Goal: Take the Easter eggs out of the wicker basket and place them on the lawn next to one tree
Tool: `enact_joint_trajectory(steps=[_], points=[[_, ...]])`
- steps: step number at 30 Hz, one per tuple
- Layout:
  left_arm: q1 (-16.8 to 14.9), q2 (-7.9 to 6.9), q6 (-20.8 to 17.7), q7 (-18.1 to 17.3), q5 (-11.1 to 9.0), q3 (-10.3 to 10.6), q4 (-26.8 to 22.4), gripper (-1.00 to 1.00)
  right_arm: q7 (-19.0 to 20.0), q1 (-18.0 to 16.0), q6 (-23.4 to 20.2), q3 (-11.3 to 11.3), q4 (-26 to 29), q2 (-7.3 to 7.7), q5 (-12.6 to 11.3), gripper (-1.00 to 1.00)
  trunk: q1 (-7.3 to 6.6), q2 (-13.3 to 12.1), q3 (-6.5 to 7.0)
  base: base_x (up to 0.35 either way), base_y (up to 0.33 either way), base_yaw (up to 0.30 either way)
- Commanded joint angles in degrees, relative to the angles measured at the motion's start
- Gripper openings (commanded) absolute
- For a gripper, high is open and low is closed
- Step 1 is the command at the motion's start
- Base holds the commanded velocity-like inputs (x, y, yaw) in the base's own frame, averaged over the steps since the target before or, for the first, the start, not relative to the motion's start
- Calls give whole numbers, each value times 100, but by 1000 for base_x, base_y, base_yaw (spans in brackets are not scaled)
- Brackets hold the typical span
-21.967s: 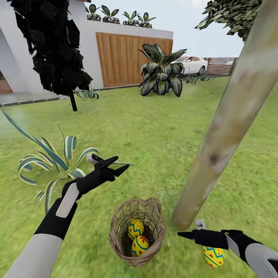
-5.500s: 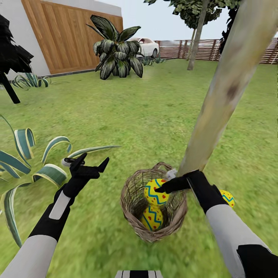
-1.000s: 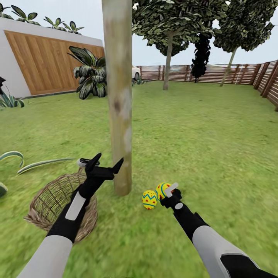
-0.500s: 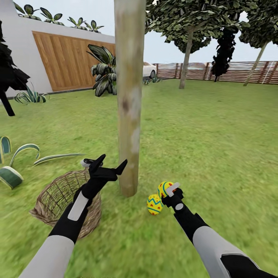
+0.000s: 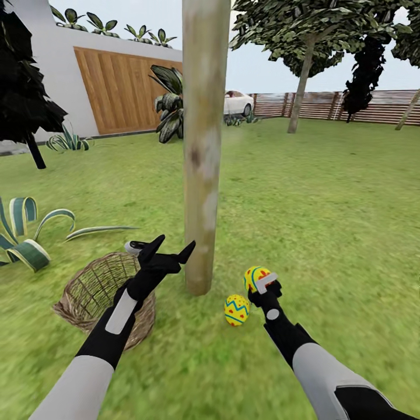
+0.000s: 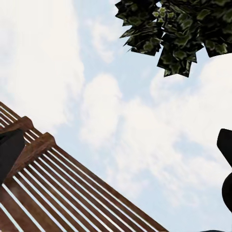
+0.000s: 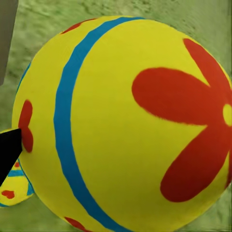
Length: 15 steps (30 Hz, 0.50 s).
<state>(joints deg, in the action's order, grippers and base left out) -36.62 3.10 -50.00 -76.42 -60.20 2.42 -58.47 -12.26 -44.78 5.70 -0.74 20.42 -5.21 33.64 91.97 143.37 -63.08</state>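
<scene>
In the head view my right gripper [image 5: 261, 281] is shut on a yellow Easter egg [image 5: 254, 275] just right of the foot of the pale tree [image 5: 202, 175], low over the lawn [image 5: 326, 221]. The right wrist view shows this egg [image 7: 125, 125] close up, with a blue band and a red flower mark. A second egg [image 5: 236, 310] lies on the grass beside it, and it shows at the edge of the wrist view [image 7: 12, 186]. The wicker basket [image 5: 93, 291] lies tilted left of the trunk. My left gripper [image 5: 170, 247] hangs open above its rim. My left arm hides part of the basket's inside.
A striped agave [image 5: 26, 233] spreads left of the basket. A black-leaved tree [image 5: 26, 99] stands far left before a white wall and wooden gate [image 5: 125, 90]. Farther off are a leafy plant [image 5: 169, 105], a white car [image 5: 239, 102], more trees and a fence [image 5: 350, 106].
The head view has swung left, so everything sits further right in the picture. My right gripper has carried its egg a little further from the egg lying on the grass. The left gripper stays open.
</scene>
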Motion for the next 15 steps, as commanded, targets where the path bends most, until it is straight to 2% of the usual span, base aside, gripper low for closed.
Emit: enact_joint_trajectory(steps=[1, 3, 4, 6, 7, 8, 15], points=[[-3, -2, -54, -3, -36, 9, 2, 100, -75, -4, 10, -16, -42, 1, -6, -100, -1, 2, -5, 0, -2, 0], [-3, -2, -54, -3, -38, 12, 2, 100, -89, -11, 4, -58, -222, 12, -27, -100, -1, 2, -5, 0, -1, 0], [-3, -2, -54, -4, -38, 12, 2, 100, -106, -22, 3, -194, -308, 17, -31, -100, -1, 2, -5, 0, 0, 0], [-3, -2, -58, -2, -37, 12, -4, 100, -116, -29, -11, -740, -368, 20, -31, -100, -1, 2, -5, 27, -42, 0], [-3, -2, -61, -3, -36, 12, -8, 100, -118, -30, -18, -921, -384, 20, -27, -100, -1, 2, -5, 95, -214, 0], [-3, -2, -62, -3, -36, 12, -7, 100, -118, -30, -29, -998, -393, 15, -26, -100, -1, 2, -5, 112, -274, 0], [-3, -2, -61, -2, -36, 12, -10, 100, -124, -30, -76, -1059, -397, 16, -30, -100, -1, 2, -5, 150, -296, 0]])
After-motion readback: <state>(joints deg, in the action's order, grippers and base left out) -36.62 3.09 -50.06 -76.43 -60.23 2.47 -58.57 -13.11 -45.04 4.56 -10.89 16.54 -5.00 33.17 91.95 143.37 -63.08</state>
